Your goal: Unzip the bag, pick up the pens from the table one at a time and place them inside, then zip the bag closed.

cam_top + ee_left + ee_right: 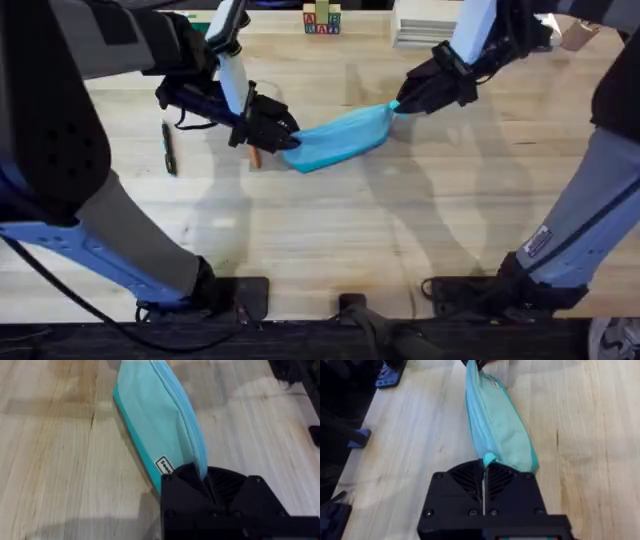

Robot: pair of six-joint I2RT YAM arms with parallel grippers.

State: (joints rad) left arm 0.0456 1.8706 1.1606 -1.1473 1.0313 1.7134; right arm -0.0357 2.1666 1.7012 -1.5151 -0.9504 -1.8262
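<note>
Now both claws grip bag [340, 139]; label unreadable.

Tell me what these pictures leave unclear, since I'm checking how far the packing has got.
- Orange pen: overhead, mostly hidden behind the left claw.
- Bag zipper end: left wrist view, covered by the claw's fingers.
- Black pen: overhead, too small for detail.
- Bag's contents: fabric hides them.

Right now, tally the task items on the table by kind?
Bag: 1, light blue, held at both ends
Black pen: 1, lying left of the bag
Orange pen: 1, mostly hidden under the left gripper
Total: 3
</note>
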